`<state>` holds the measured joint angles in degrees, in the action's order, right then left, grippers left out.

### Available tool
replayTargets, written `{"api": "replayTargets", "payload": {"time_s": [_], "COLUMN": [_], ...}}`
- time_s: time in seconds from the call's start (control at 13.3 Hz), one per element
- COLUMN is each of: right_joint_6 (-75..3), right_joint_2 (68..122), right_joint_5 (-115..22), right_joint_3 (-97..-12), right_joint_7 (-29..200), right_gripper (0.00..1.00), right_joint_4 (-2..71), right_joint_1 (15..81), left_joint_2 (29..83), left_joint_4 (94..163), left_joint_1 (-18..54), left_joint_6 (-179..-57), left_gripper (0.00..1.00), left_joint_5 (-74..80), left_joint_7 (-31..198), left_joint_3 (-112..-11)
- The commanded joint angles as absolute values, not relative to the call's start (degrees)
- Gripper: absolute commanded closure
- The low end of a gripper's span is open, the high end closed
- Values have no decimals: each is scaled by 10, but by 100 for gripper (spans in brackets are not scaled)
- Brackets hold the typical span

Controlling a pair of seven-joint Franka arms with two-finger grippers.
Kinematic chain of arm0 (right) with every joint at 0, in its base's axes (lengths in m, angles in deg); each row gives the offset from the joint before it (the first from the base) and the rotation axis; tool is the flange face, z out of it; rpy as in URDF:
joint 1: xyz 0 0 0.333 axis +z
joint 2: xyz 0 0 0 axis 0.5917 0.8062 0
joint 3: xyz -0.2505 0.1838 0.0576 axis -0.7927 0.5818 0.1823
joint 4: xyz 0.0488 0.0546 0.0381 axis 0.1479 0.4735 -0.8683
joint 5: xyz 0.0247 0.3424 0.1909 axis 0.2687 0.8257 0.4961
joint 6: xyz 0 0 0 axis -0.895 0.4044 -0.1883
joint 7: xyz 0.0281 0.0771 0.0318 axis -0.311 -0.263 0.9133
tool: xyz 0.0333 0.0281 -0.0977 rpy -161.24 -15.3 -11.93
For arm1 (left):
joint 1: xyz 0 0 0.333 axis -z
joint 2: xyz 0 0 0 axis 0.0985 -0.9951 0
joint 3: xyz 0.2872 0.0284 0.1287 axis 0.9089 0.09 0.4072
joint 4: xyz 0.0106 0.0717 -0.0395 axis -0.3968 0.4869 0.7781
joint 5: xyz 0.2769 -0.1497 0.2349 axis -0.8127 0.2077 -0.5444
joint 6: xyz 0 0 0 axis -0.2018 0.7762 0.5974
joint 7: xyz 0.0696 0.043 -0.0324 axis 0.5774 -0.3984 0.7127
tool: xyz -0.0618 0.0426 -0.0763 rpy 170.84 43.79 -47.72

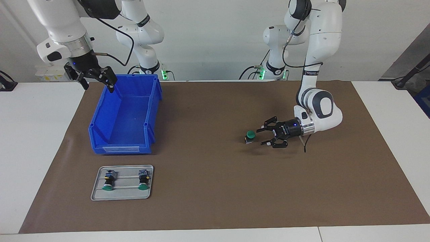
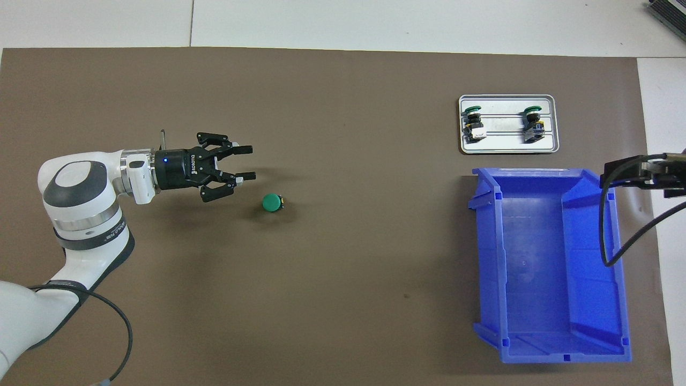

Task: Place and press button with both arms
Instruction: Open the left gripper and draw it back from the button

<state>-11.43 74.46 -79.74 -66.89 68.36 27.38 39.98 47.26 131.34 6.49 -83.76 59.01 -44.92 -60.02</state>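
One button stands alone on the brown mat, cap up, right of centre in the facing view and left of centre in the overhead view. The left gripper hovers nearly horizontal well above the mat, fingers spread and holding nothing; the button sits lower than the fingertips, not between them. The step in hand appears to be the pick. For a sound grasp, the left gripper should line up with the button, advance until the fingers flank the boxy body below the collar, then close squarely, since the small part may tip or skid if one finger lands first. The right gripper waits with fingers spread over the bin rim at upper left of the facing view. Two more buttons lie on the tray at lower left.
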Motion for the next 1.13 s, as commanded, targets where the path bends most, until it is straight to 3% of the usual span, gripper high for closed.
{"api": "replayTargets", "payload": {"time_s": [0.0, 0.3, 1.06], "right_joint_6": [-111, -111, -111], "right_joint_2": [738, 738, 736], "right_joint_5": [-796, -796, -796], "right_joint_3": [-671, -672, -673], "right_joint_7": [696, 695, 696], "right_gripper": [0, 0, 0], "right_joint_4": [282, 282, 284], "right_joint_1": [400, 400, 394], "left_joint_2": [493, 544, 667], "left_joint_4": [1271, 1214, 1202], "left_joint_1": [55, 61, 101], "left_joint_6": [-828, -828, -823], "left_gripper": [39, 39, 36], "left_joint_5": [517, 379, 66], "left_joint_7": [-331, -136, 189], "left_joint_3": [-600, -601, -609]}}
